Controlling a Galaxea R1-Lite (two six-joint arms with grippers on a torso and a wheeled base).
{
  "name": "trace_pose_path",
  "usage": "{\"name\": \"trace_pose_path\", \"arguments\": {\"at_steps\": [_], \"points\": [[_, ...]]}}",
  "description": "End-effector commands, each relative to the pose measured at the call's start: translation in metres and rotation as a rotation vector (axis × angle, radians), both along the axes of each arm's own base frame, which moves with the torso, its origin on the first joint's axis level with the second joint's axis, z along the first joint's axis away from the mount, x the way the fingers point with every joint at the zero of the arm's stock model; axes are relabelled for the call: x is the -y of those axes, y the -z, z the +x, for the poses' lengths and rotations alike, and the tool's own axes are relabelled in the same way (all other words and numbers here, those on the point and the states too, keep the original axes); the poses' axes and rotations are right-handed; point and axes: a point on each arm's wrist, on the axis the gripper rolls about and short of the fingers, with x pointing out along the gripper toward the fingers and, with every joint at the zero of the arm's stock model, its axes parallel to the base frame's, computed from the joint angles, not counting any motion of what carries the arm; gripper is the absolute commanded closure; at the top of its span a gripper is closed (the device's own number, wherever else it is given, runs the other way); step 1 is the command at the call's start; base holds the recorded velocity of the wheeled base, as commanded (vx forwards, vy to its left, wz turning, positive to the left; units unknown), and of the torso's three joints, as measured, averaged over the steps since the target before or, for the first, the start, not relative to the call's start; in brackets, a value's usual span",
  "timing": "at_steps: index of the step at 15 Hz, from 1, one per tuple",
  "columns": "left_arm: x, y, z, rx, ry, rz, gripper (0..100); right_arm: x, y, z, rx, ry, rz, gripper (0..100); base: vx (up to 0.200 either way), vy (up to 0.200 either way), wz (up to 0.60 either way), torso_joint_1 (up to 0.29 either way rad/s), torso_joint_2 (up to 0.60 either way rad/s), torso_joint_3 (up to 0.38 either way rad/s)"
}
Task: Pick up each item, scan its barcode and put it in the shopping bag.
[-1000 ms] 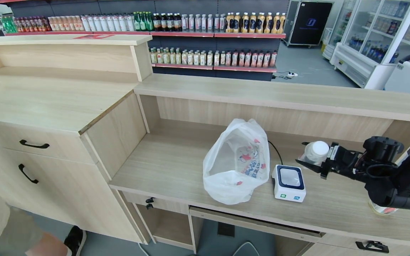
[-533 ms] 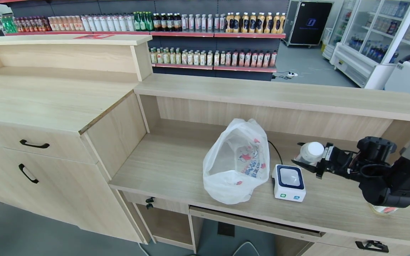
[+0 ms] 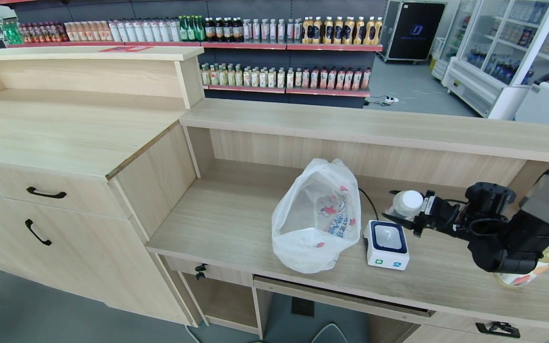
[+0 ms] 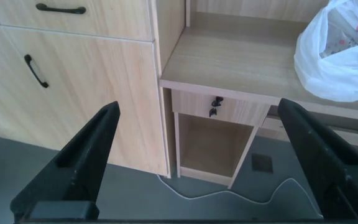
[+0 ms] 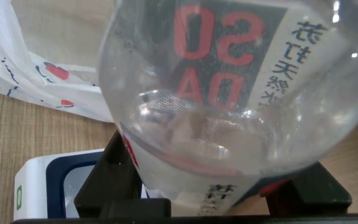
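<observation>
My right gripper (image 3: 407,209) is shut on a clear bottle (image 3: 404,205) with a white cap, held on its side just above and behind the white barcode scanner (image 3: 387,244). In the right wrist view the bottle (image 5: 229,93) looms large with red print on its label, and the scanner (image 5: 48,186) lies beneath it. A white plastic shopping bag (image 3: 316,216) stands open to the left of the scanner, its edge (image 5: 36,62) visible beside the bottle. My left gripper (image 4: 204,162) hangs open beside the counter, over the floor, with nothing between its fingers.
Another bottle (image 3: 527,271) stands on the counter (image 3: 236,219) at the far right, partly behind my right arm. A raised ledge (image 3: 374,126) runs along the back. Drawers (image 3: 45,194) and a taller counter stand to the left. Drink shelves (image 3: 255,33) line the room behind.
My right gripper has carried the bottle leftward, closer over the scanner. A person at the left edge a second ago has left the view.
</observation>
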Motion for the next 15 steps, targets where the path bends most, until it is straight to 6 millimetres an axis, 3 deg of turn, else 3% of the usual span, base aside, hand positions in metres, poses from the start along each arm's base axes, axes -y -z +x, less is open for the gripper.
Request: {"name": "trace_pose_path", "arguments": {"at_steps": [1,12,14,15], "points": [[0.000,0.000,0.000,0.000,-0.001,0.000,0,-0.001,0.006,0.002,-0.011,-0.003,0.001,100,0.000,0.000,0.00,0.000,0.00,0.000],[0.000,0.000,0.000,0.000,-0.001,0.000,0,-0.002,0.006,0.003,-0.008,-0.007,0.001,100,0.000,0.000,0.00,0.000,0.00,0.000],[0.000,0.000,0.000,0.000,-0.001,0.000,0,-0.003,-0.005,0.001,0.006,-0.006,0.004,100,0.000,0.000,0.00,0.000,0.00,0.000],[0.000,0.000,0.000,0.000,-0.001,0.000,0,-0.003,-0.022,-0.002,0.008,0.000,0.020,100,0.000,0.000,0.00,0.000,0.00,0.000]]}}
